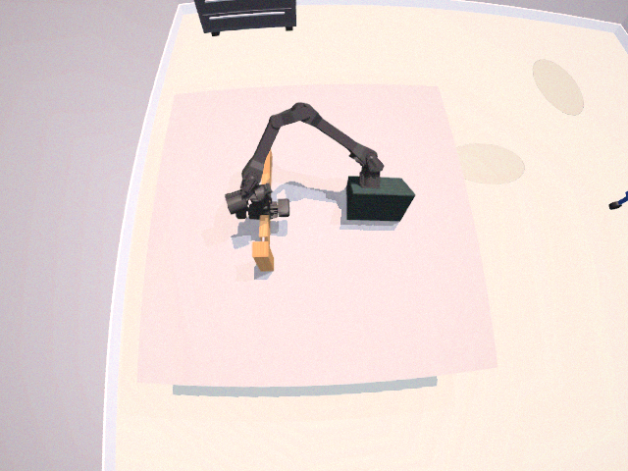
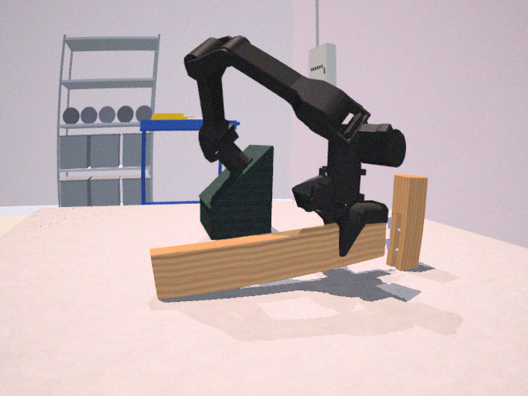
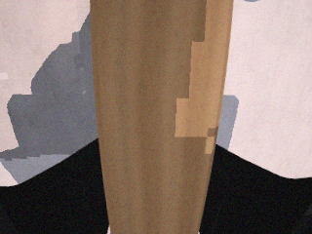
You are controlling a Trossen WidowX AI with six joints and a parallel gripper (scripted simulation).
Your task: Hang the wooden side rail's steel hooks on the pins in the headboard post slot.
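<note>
The wooden side rail [image 1: 264, 226] [image 2: 256, 264] [image 3: 146, 88] slopes up toward the post, its far end low on the table and its hooked end raised. My gripper [image 1: 261, 208] [image 2: 342, 243] [image 3: 150, 135] is shut on the rail near the hooked end, one finger on each side. Two steel hooks, the upper hook [image 2: 388, 223] and the lower hook [image 2: 387, 243], stick out from the rail's end, just short of the post. The upright headboard post [image 1: 260, 249] [image 2: 413, 221] has a slot with an upper pin [image 2: 398, 228] and a lower pin [image 2: 397, 249]. The hooks appear slightly higher than the pins.
The dark green base block [image 1: 378, 202] [image 2: 242, 209] carries the arm, behind the rail in the exterior view. A shelf rack [image 2: 108, 81] and a blue bench [image 2: 170, 124] stand in the background. A dark cabinet [image 1: 248, 15] stands beyond the pink mat [image 1: 324, 314].
</note>
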